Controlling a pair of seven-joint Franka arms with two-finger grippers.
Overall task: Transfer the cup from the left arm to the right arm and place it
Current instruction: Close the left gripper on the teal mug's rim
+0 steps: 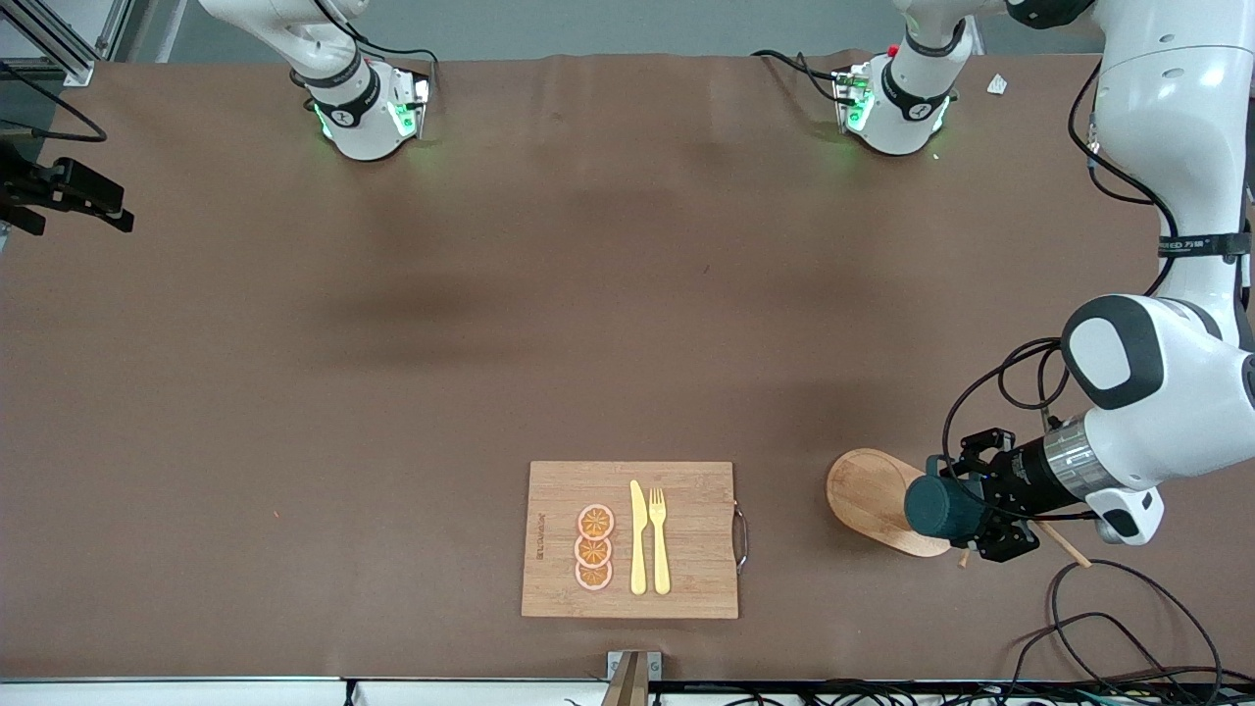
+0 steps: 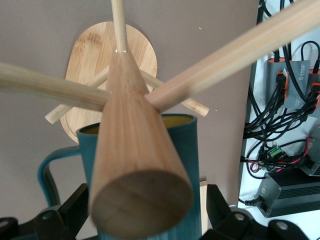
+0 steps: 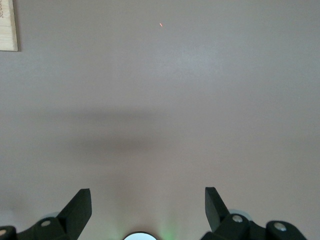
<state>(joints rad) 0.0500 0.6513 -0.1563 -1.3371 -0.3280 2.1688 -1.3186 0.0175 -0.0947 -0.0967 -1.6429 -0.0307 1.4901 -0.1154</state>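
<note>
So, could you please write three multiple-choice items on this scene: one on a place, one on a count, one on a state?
1. Where is the small dark teal ribbed cup?
A. On the rectangular bamboo cutting board
B. At the wooden peg rack with the oval base, in the left gripper
C. Under the right gripper

2. How many orange slices lie on the rectangular bamboo cutting board?
A. Two
B. Three
C. Five

3. What is the state of the right gripper?
A. Open and empty over bare table
B. Shut on the cup
C. Shut on the yellow fork

Answers:
1 B: the front view shows the left gripper's fingers around the cup at the rack.
2 B: three slices lie in a column beside the yellow knife.
3 A: the right wrist view shows its fingers apart with nothing between them.
</note>
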